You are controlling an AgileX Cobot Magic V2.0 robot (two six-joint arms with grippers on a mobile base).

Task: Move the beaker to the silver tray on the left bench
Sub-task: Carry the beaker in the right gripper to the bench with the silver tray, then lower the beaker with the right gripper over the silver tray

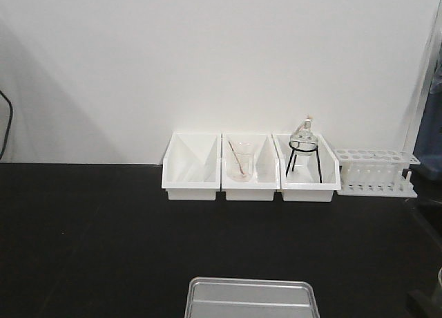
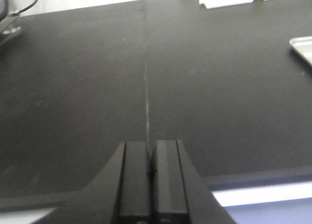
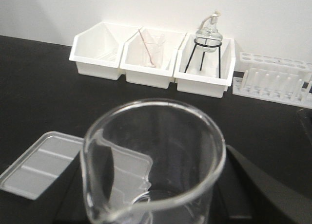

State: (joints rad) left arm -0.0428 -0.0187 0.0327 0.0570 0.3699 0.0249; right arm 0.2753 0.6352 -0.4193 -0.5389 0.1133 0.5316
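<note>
Small clear glass beaker [image 3: 153, 160], pinched upright in right gripper [image 3: 156, 197] near the rectangular silver metal tray [image 3: 39, 165] at the front edge of the matte black bench [image 1: 103, 221], is to be carried level over the tray and lowered gently; left gripper [image 2: 151, 170] is pressed together, empty.

Three bins [image 1: 250, 191] stood in a row at bench [image 1: 103, 228] rear, test-tube rack [image 1: 376, 173] just R. Mid bin [image 1: 266, 186] held glass w/ rod [image 1: 241, 169], R bin [image 1: 309, 191] a flask [image 1: 303, 135] on tripod [image 1: 305, 160]; tray [image 1: 252, 298] lay in front.

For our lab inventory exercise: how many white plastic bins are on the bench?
3, in a row at the back of the bench: left bin looks empty, middle bin holds a glass vessel, right bin holds a flask. None seems hidden.
</note>
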